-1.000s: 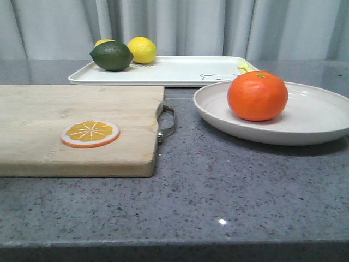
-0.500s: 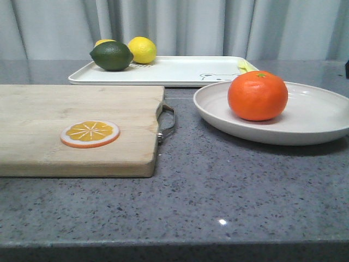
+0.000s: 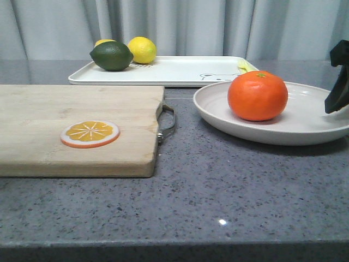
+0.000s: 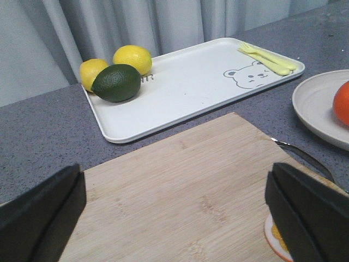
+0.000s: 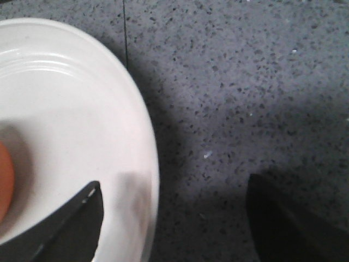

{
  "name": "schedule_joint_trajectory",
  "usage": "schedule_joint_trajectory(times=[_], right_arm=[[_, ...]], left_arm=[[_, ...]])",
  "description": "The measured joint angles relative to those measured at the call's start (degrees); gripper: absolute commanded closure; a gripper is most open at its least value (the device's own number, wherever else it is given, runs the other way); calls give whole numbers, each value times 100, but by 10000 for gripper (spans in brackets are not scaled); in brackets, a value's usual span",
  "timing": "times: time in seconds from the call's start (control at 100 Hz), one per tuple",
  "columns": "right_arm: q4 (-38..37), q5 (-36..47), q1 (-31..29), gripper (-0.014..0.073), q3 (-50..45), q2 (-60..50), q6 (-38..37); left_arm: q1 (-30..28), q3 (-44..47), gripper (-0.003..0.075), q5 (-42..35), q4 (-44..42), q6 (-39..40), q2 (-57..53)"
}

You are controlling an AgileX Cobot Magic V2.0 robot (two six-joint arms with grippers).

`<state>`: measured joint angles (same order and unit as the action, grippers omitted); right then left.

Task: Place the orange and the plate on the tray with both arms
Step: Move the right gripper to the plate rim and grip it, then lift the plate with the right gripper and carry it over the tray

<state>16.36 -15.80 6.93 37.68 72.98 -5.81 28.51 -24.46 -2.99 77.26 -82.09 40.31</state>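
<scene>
1. Right gripper (image 5: 174, 218) is wide open, straddling the plate (image 3: 305, 117) rim at the plate's right side: one finger over the plate floor, the other over bare counter outside. Looks like the grasp-the-plate step, not yet closed.
2. Orange (image 3: 257, 95) sits on the plate, left of centre, well apart from the right fingers. The plate is on the right side of the tabletop, just in front of the tray (image 3: 180, 71).
3. Come down until the rim sits deep between the fingers before you close. The rim is thin and sloped, so a shallow pinch will likely slip.
4. Lift flat. My guess is the orange rolls if you tilt, so keep it slow and level.
5. Left gripper (image 4: 174, 213) is wide open, holding nothing, and hangs over the board (image 3: 76, 128) on the left side. It is free to take the orange or steady the plate's left rim; your call.
6. The tray lies along the far edge. A lime (image 3: 112, 55) and two lemons (image 3: 142, 49) fill its far-left corner; a yellow fork (image 4: 267, 57) lies at its right end. The middle, by the bear drawing, is the open spot, and the plate may overhang the rim.
7. Surface: grey speckled stone, smooth and glossy. The plate will probably slide if nudged.
8. The board's metal handle (image 3: 166, 123) sticks out toward the plate; clear it on the way.
9. Grey curtain behind the far edge, nothing else in view.
</scene>
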Motion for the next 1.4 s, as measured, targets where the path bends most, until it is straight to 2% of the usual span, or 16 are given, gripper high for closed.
schedule_joint_trajectory(times=[0.31, 0.71, 1.4], right_arm=[[204, 160, 0, 58, 33, 129, 8], [278, -10, 0, 349, 33, 129, 22], [1035, 13, 0, 633, 47, 175, -21]], left_arm=[[0, 0, 78, 0, 0, 0, 0], [0, 0, 78, 0, 0, 0, 0], [0, 0, 78, 0, 0, 0, 0]])
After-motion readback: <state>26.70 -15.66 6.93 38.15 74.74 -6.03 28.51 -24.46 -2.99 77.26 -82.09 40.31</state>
